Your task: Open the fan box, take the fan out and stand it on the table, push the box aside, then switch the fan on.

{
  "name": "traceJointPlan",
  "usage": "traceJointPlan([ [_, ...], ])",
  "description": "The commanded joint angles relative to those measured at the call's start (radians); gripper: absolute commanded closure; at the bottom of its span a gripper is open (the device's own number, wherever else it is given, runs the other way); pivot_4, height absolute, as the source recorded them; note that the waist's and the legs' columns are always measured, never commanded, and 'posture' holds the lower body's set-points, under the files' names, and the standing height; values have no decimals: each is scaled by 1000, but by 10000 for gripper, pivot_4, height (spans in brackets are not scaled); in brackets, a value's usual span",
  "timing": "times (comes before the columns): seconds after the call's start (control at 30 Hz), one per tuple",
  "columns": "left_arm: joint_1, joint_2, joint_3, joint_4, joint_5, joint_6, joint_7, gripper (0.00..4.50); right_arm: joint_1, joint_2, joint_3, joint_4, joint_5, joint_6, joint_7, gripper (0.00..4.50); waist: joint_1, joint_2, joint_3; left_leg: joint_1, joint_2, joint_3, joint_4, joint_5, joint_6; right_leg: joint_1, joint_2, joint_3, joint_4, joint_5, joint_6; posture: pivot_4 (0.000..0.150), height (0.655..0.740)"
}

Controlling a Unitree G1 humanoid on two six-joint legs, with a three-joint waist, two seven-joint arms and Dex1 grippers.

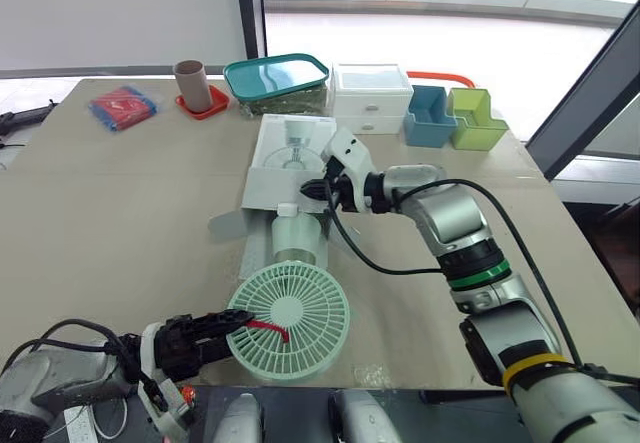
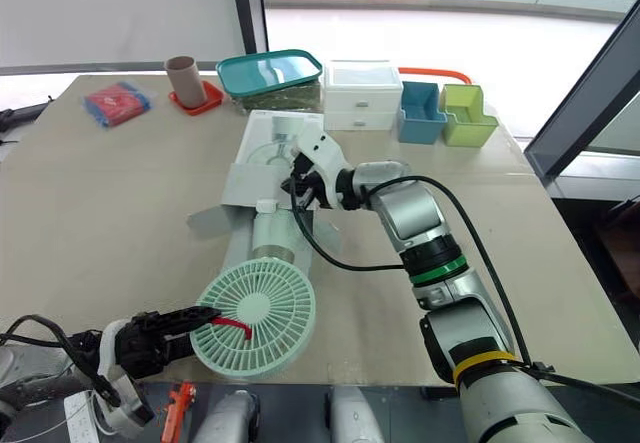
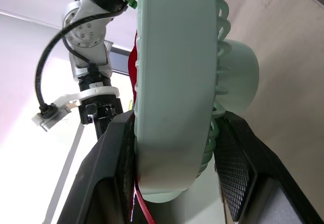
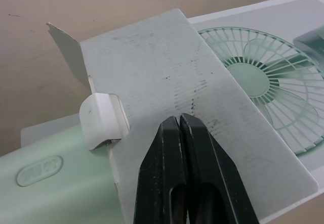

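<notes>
**Mint-green fan (image 1: 290,318) clamped at the near table edge, white box behind it**

Closest to the robot, the left gripper (image 1: 238,321) holds the rim of the fan's round grille. The left wrist view shows one black finger (image 3: 114,173) on each side of the rim, closed on it. The grille faces up near the front edge of the table (image 1: 120,213). A red strap (image 1: 268,328) lies across it beside the fingertips. I cannot tell whether the head rests on the table or is slightly raised.

From the grille, the fan's pale green body (image 1: 295,241) runs away from the robot toward the box (image 1: 285,158). The body ends in a small white cap (image 4: 104,120) just beside the edge of an opened flap (image 4: 167,72).

The right gripper (image 1: 312,191) is over that flap with its two fingers pressed together and nothing between them. Their tips are at the flap's surface. The box lies flat, with a printed picture of the fan on its top face.

Along the far side of the table stand:
- a red packet (image 1: 122,107)
- a brown cup (image 1: 192,83) on a red coaster (image 1: 205,106)
- a teal-lidded container (image 1: 277,78)
- a white drawer unit (image 1: 370,98)
- a blue bin (image 1: 430,118)
- a green bin (image 1: 475,120)
</notes>
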Motion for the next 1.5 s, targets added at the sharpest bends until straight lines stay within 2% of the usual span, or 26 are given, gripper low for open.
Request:
traceJointPlan([
  [0.03, 49, 63, -49, -54, -154, 60, -82, 28138, -9, 2, -16, -31, 7, -14, 3, 45000, 0, 0, 0, 0, 0, 0, 0, 0, 0, 0, 0, 0, 0, 0, 0, 1500, 7400],
  [0.4, 216, 242, 26, -309, -450, 171, -254, 28138, -18, 17, -13, -7, 2, -33, 7, 45000, -4, 1, 0, 0, 0, 0, 0, 0, 0, 0, 1, 0, 0, 0, -1, 1500, 7400],
  [0.43, 233, 261, 35, -338, -507, 219, -272, 28138, -20, 18, -13, -2, 1, -37, 8, 45000, -3, 1, 0, 0, 1, 0, 0, 0, 0, 0, 1, 0, 0, 0, -1, 1500, 7400],
  [0.5, 259, 284, 70, -397, -586, 286, -302, 28138, -24, 22, -12, 5, 1, -44, 11, 45000, -4, 1, 0, 0, 1, 0, 0, 0, 0, 0, 1, 0, 0, 0, -1, 1500, 7400],
  [0.6, 277, 260, 133, -461, -648, 379, -329, 28138, -28, 29, -10, 18, 0, -55, 14, 45000, -5, 1, 1, 0, 1, 0, 0, 0, 0, 0, 1, 0, 0, 0, -1, 1500, 7400],
  [0.77, 302, 194, 205, -591, -771, 598, -366, 28138, -38, 45, -5, 43, -1, -76, 22, 45000, -15, 1, 1, 0, 2, 0, 0, 0, 0, 0, 3, 0, 0, 0, -1, 1500, 7400],
  [0.97, 388, 84, 292, -786, -817, 806, -407, 28138, -69, 77, 7, 109, -10, -129, 44, 45000, -23, 1, 1, 0, 2, 1, 0, 0, 0, 0, 3, 1, -1, 0, -1, 1500, 7400],
  [1.1, 518, 6, 348, -947, -913, 971, -425, 28138, -92, 102, 19, 160, -18, -161, 72, 45000, -27, 1, 1, 0, 3, 1, 0, 0, 0, 0, 4, 1, 0, 0, -3, 1500, 7400],
  [1.3, 667, -144, 503, -1045, -955, 1064, -464, 28138, -138, 138, 27, 249, -35, -226, 120, 45000, -29, 1, 1, 1, 5, 2, 0, 0, 0, 0, 7, 2, -1, 1, -5, 1500, 7400],
  [1.43, 788, -260, 548, -1072, -952, 1057, -514, 28138, -173, 173, 35, 320, -46, -275, 146, 45000, -38, 1, 1, 3, 8, 5, 0, 0, 1, 0, 8, 4, -1, 1, -7, 1500, 7400],
  [1.5, 825, -307, 566, -1072, -991, 1069, -510, 28138, -182, 184, 36, 342, -47, -289, 154, 45000, -38, 1, 1, 3, 8, 5, 0, 0, 1, 0, 10, 5, -1, 0, -8, 1500, 7400],
])
